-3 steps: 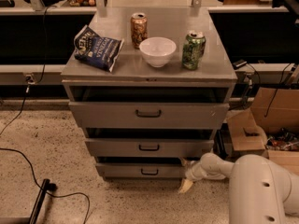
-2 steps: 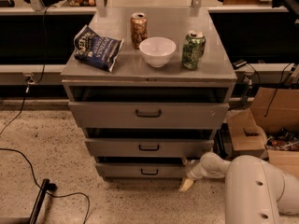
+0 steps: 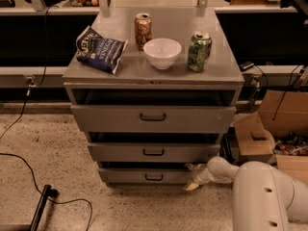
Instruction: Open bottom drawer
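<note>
The grey cabinet has three drawer fronts, each pulled out a little. The bottom drawer [image 3: 144, 176] is the slimmest, lowest panel, with a small dark bar handle [image 3: 154, 177]. My gripper [image 3: 192, 177] sits at the bottom drawer's right end, close to the floor. One pale fingertip [image 3: 191, 186] points down-left below the drawer front, and another shows near the drawer's top right corner. The white arm [image 3: 262, 191] reaches in from the lower right.
On the cabinet top stand a chip bag [image 3: 100, 49], a brown can [image 3: 142, 31], a white bowl [image 3: 162, 53] and a green can [image 3: 198, 51]. Cardboard boxes [image 3: 269, 124] stand to the right. A black cable [image 3: 29, 167] and a dark bar [image 3: 41, 207] lie on the floor at left.
The arm has shifted slightly left. The gripper stays at the bottom drawer's right end, and the drawers have not visibly moved.
</note>
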Controlling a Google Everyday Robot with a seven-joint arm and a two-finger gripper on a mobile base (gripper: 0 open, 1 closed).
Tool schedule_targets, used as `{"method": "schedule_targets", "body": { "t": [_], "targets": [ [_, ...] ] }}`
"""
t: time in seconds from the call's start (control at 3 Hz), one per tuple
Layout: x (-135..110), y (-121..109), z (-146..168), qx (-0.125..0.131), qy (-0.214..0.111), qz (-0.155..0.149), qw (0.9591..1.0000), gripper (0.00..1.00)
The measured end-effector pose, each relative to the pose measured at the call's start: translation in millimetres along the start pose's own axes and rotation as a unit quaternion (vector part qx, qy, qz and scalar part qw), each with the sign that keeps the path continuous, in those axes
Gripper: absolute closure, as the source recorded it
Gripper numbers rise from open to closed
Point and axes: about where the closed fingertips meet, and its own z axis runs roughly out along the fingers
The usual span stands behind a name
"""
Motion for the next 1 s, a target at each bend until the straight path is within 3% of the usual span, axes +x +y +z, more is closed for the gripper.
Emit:
{"method": "schedule_targets", "body": {
  "t": [0.33,0.67,1.0],
  "targets": [
    [-1,6,2,-0.017,0.0,-0.005,0.9998,0.5],
    [-7,15,-3,-0.036,-0.016,-0.006,0.9992,0.39],
    [-16,40,-23,-0.066,-0.046,0.001,0.9967,0.4]
  ]
}}
